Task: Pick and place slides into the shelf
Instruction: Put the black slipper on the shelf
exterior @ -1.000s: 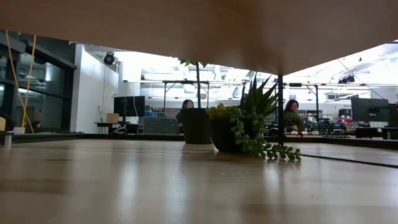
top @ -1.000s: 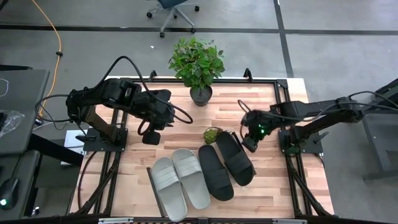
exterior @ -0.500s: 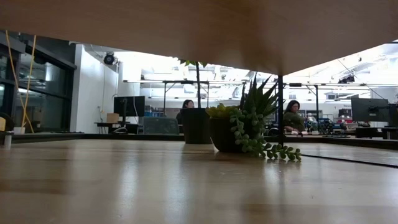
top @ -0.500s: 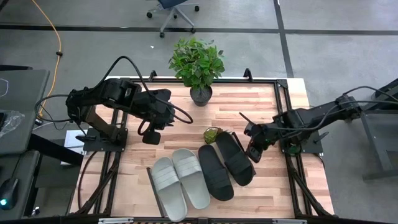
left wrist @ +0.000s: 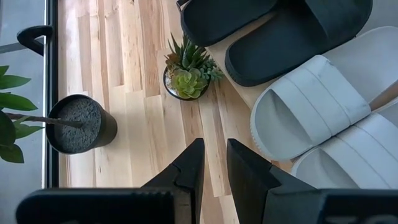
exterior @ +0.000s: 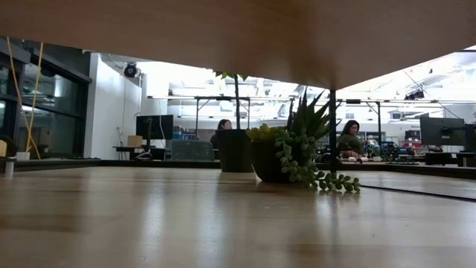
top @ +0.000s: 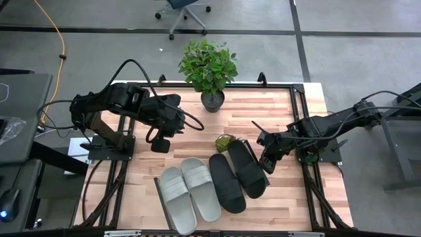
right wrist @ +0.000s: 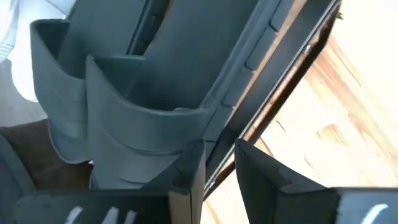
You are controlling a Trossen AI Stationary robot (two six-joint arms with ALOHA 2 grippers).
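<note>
All four slides lie side by side on the shelf (top: 158, 189), the outer black slide (top: 247, 168) beside the right gripper (top: 266, 160), whose narrow jaws hold nothing, so placing looks finished; next both arms should retreat, the left gripper (top: 160, 145) hovering narrow above the worktop (top: 276, 108)

Left arm folded over the table's left half, left gripper (top: 160, 145) hanging above the wood, fingers (left wrist: 189, 171) set close with a narrow slit between them. Right arm stretched in low from the right edge, right gripper (top: 266, 160) tipped downward (fingers (right wrist: 193, 165) likewise near-parallel, a slim gap showing).
</note>
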